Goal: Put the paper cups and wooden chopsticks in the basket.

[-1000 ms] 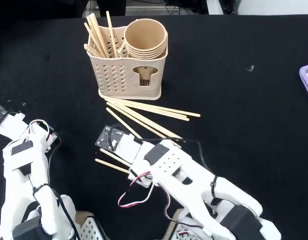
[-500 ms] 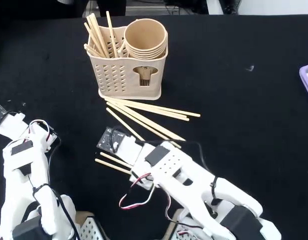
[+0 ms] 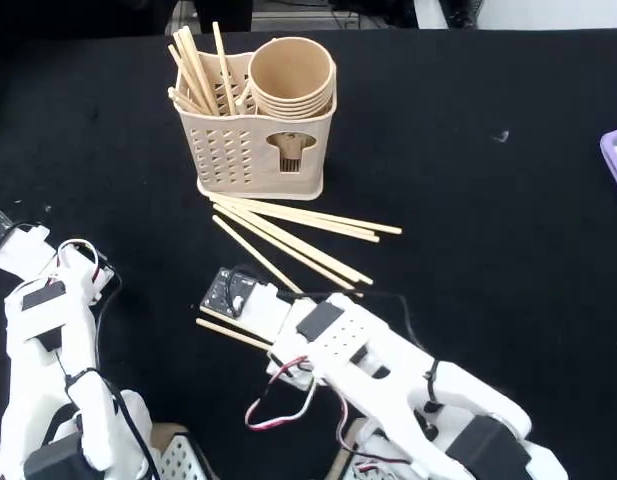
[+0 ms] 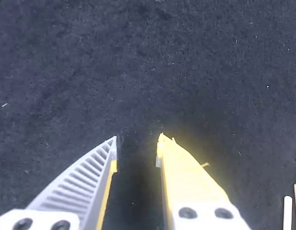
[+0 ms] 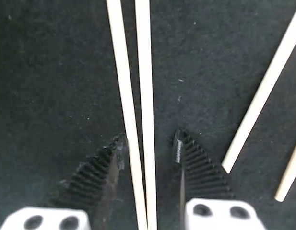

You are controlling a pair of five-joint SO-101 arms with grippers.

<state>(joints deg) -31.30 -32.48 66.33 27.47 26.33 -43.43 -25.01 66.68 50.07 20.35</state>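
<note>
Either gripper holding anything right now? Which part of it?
Nothing is held. The right gripper is open, with two chopsticks lying unclamped between its jaws; the left gripper is open over the table.

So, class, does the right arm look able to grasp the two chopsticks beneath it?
Probably yes: the right arm has its jaws open astride the two chopsticks, with nothing between.

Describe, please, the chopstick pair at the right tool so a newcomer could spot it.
From the basket, find the fan of loose chopsticks before it. Nearer the arms lies a separate pair, side by side between the fingers of the open right tool, apart from that fan.
</note>
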